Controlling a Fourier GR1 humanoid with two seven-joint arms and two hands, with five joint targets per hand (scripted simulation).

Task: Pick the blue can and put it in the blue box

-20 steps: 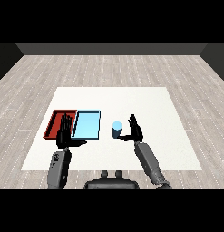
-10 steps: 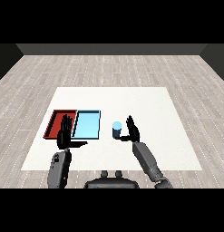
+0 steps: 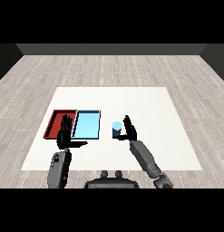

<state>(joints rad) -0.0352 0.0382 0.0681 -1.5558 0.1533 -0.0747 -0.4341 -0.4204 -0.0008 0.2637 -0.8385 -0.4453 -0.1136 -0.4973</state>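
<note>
The blue can (image 3: 116, 129) stands upright on the white table (image 3: 149, 108), just right of the light blue tray (image 3: 86, 124). My right hand (image 3: 129, 130) is open, fingers straight up, its palm right beside the can's right side and its thumb reaching across the front of the can's lower part. I cannot tell whether it touches the can. My left hand (image 3: 65, 134) is open too, fingers straight, hovering over the near edge between the red tray (image 3: 57, 123) and the light blue tray.
The two trays lie side by side at the table's left, both with nothing inside. Grey wood flooring surrounds the table.
My right hand has slid left toward the can, closing the gap beside it. The left hand and the can have stayed in place.
</note>
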